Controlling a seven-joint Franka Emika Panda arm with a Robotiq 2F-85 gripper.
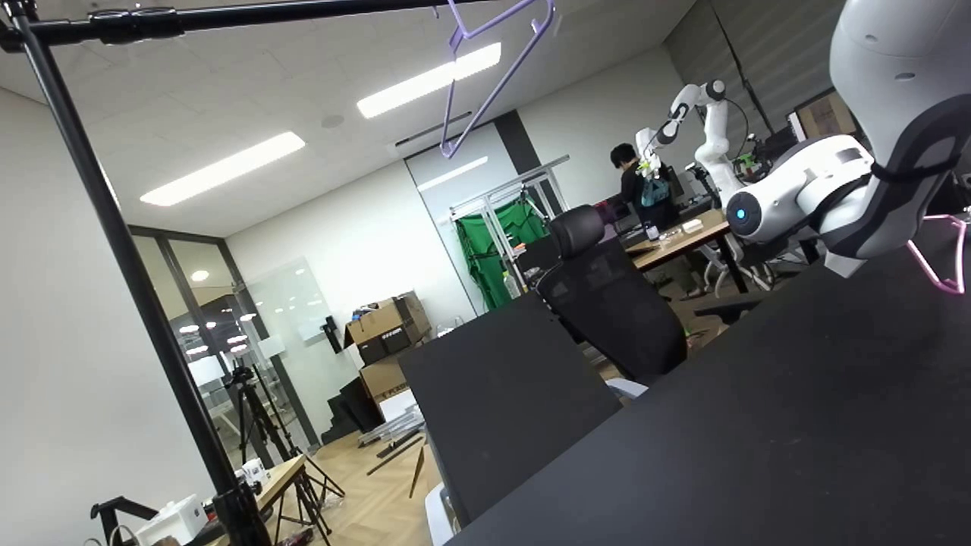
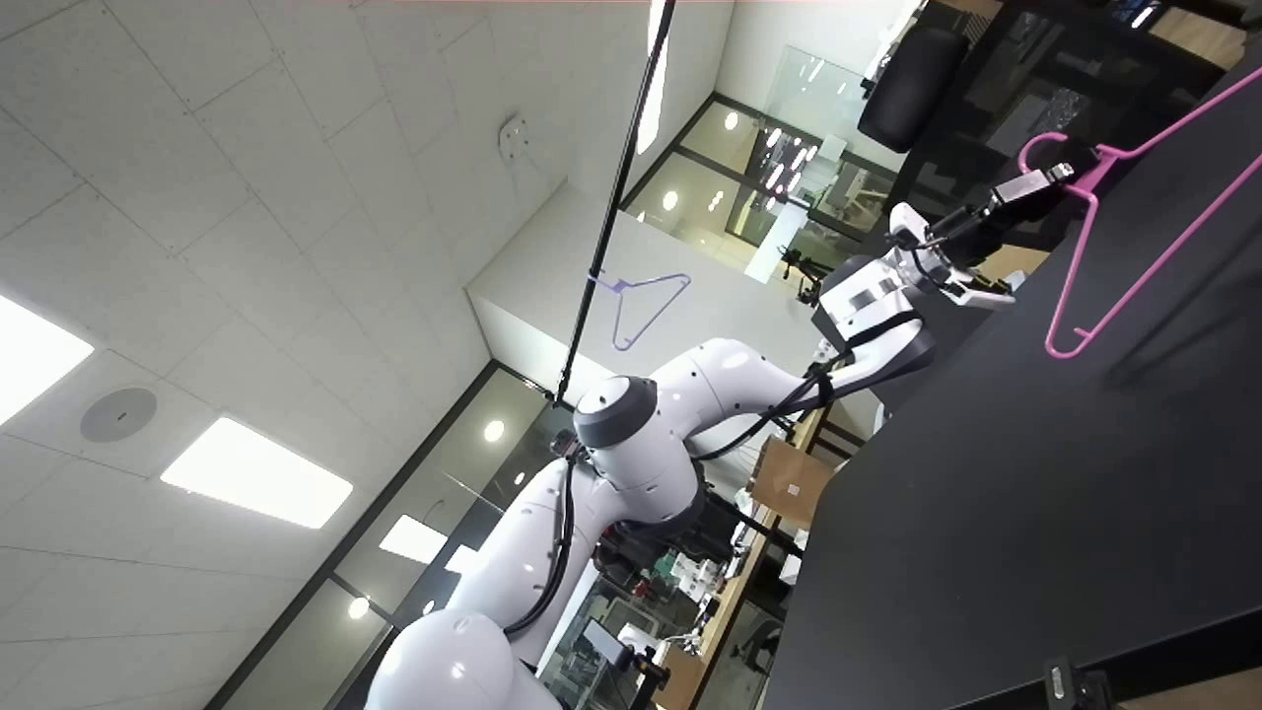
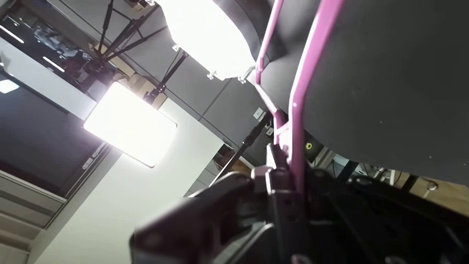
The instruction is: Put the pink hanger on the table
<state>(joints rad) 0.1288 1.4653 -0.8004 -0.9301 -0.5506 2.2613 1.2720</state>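
The pink hanger is held by its neck, just below the hook, in my gripper. The gripper is shut on it. The hanger is tilted over the black table, and its shadow falls on the tabletop apart from it. One end runs out of the frame. The hanger also shows at the right edge of an exterior view, over the table; the gripper is hidden there. In the wrist view, the hanger runs up from between the fingers, with the table behind it.
A lavender hanger hangs from a black rack; rack and hanger also show behind the arm. A black office chair stands by the table's far edge. A wooden workbench is further off.
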